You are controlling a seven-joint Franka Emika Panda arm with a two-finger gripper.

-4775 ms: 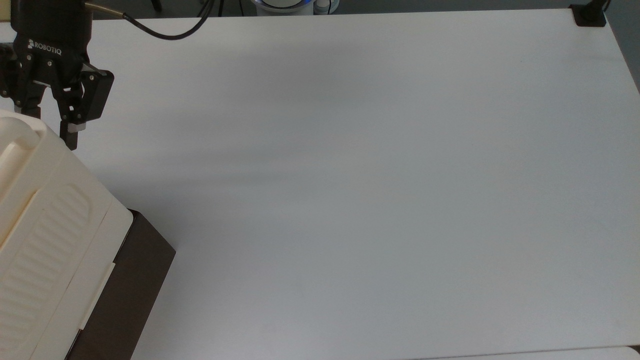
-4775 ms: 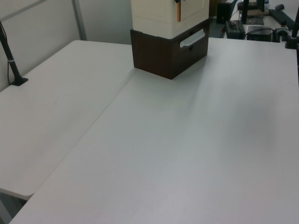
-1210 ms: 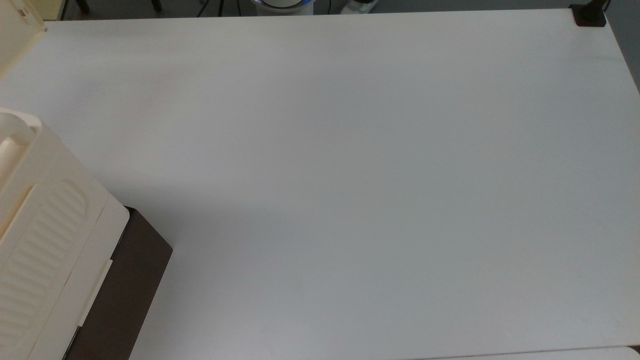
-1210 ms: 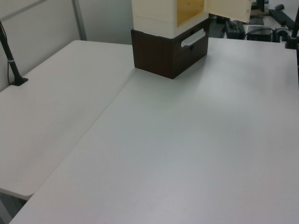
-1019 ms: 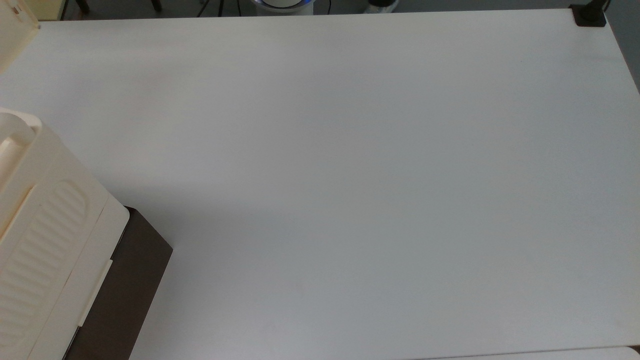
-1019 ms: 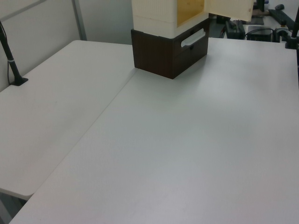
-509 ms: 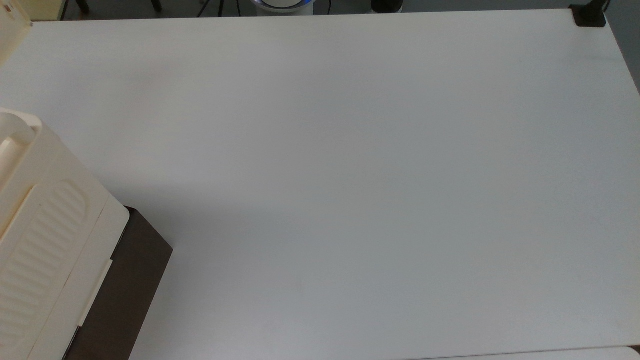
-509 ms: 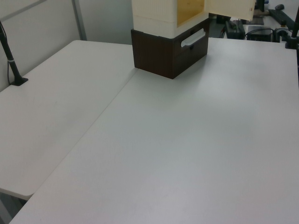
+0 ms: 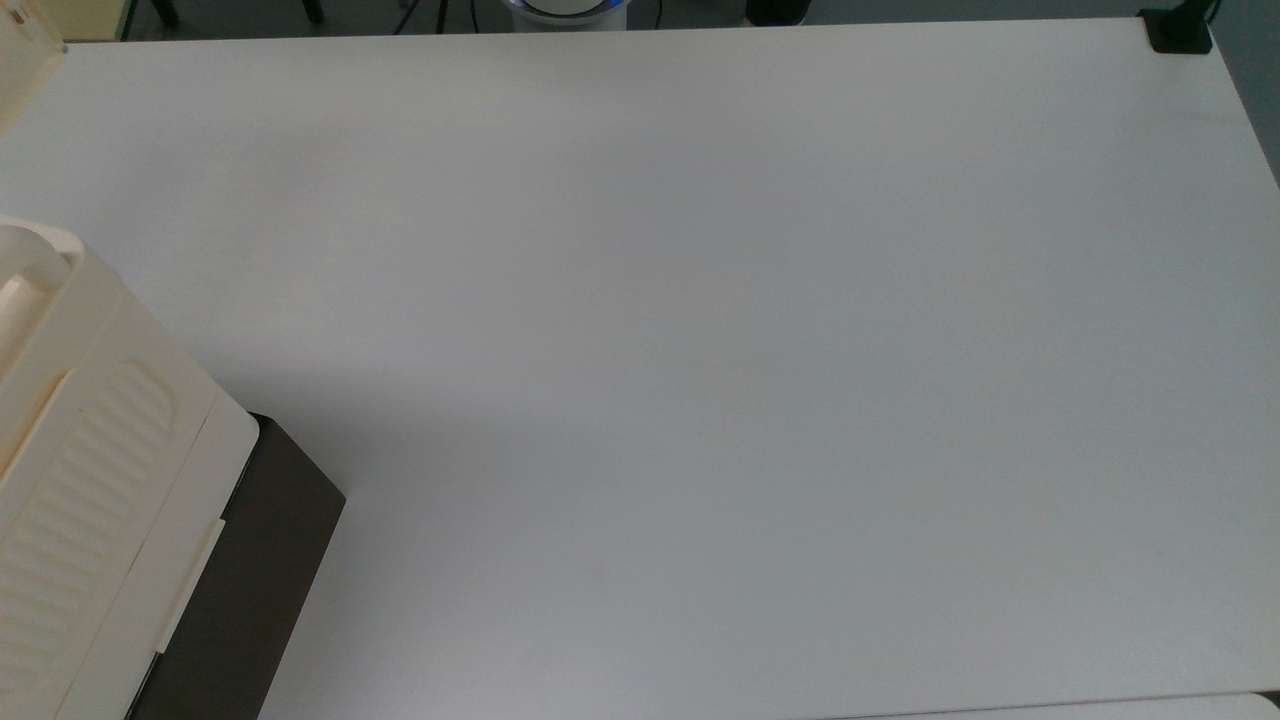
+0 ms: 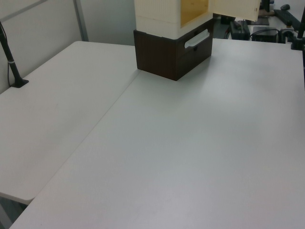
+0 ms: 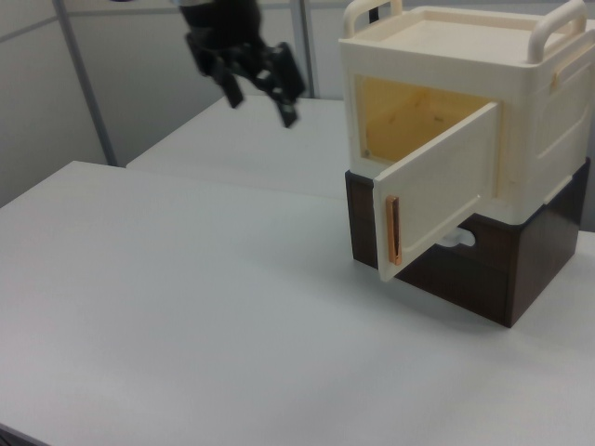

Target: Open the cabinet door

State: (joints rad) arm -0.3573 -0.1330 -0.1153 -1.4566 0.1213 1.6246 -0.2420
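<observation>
Top view: cabinet (image 9: 90,480) sits at the top view's left edge of the table (image 9: 700,350). Left view: door (image 10: 237,8) swung out, yellowish inside showing. Right view: door hangs wide open, and my gripper (image 11: 262,100) is up in the air well away from it, fingers (image 11: 287,111) spread, holding nothing.

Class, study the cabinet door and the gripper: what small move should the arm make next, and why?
Probably none beyond backing away a little more. The cabinet door stands swung well open, showing the yellowish inside of the cabinet, and the gripper hangs open in the air, apart from it, holding nothing.
</observation>
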